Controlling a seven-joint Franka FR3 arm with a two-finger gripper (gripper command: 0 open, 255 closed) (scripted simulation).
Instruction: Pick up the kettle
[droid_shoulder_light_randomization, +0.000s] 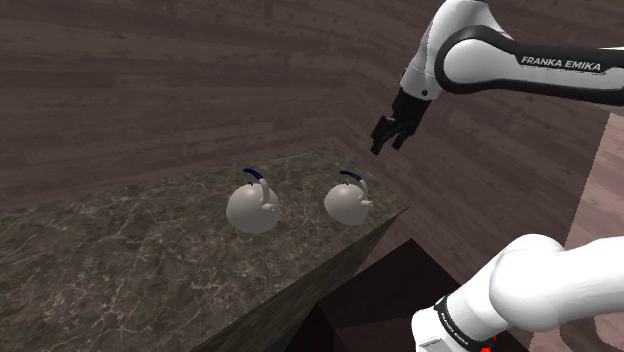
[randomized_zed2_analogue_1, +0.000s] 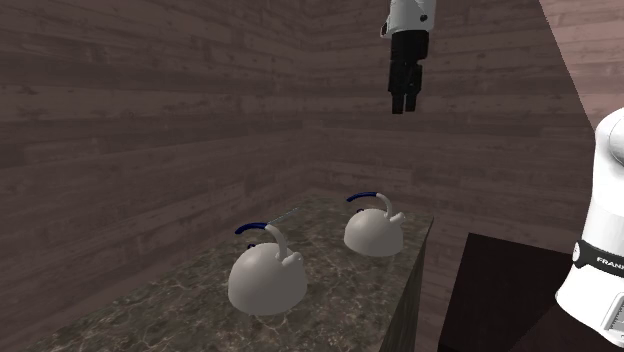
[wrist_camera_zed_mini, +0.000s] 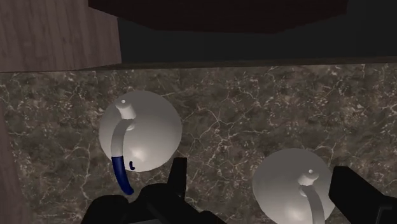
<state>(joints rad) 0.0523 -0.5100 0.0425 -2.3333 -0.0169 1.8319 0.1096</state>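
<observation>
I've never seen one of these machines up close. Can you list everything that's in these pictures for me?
Kettle at the shoulder view's left: one, pale grey-white with a blue-tipped handle, standing on the counter.
Kettle at the shoulder view's right: one, same colours, on the counter nearer its end, apart from the first.
Counter: one, dark marbled stone, set into the room's corner.
Walls: brownish wood planks, behind the counter.
Dark box: one, beside the counter's end.
Arm: one, white with dark joints, reaching over from the shoulder view's right.
Claw: one, black, open, empty, high above the counter's end.
</observation>
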